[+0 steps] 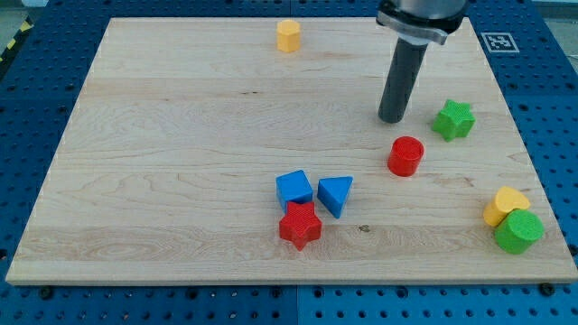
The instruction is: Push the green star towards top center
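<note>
Position decides this move: my tip [392,118] rests on the wooden board [181,162] just to the view's left of the green star [453,120], near it but not touching, with the red cylinder [405,155] a little below. The star sits near the board's right edge, and top center, close to the yellow hexagon [288,36], lies up and to the view's left. Being a bare rod that grips nothing, my tip would probably need to get round to the star's lower-right side first.
</note>
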Controlling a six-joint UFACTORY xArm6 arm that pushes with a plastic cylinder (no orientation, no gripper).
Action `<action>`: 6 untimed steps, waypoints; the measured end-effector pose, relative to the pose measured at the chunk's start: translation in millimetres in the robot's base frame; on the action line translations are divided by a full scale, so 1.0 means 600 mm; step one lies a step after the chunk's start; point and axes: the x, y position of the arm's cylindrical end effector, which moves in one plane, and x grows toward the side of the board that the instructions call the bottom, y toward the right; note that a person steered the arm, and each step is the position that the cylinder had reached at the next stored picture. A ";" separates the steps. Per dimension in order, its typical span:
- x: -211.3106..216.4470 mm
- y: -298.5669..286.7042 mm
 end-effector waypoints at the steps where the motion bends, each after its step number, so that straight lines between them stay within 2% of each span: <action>1: 0.057 0.001; 2: 0.085 0.033; 5: 0.088 0.191; 6: 0.088 0.190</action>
